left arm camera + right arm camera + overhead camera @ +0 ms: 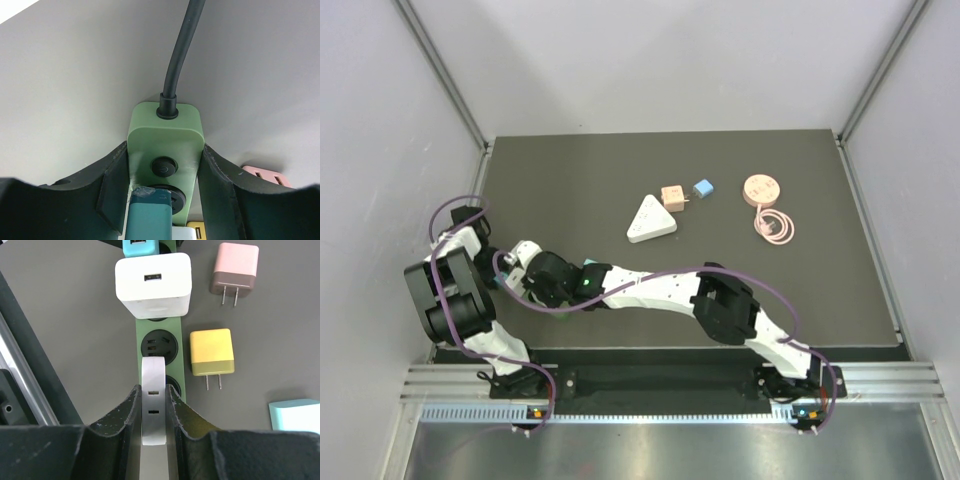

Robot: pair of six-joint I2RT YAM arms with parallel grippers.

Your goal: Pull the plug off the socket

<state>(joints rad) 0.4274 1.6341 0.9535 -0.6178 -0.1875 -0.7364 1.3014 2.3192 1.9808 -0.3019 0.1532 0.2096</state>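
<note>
Status: pull done. L gripper (165, 172) is clenched on the green power strip (167, 132) near its cable end, jaws touching both sides, apparently bracing it. R gripper (152, 392) is clamped on the slim white plug (152, 371), which is out of its socket, held in the air above the strip. Large white charger (153, 285) and teal charger (140, 247) are plugged in further along. Pink charger (235, 267) and yellow charger (211, 352) lie loose beside the strip. Remaining, by judgement: put plug down and let go.
</note>
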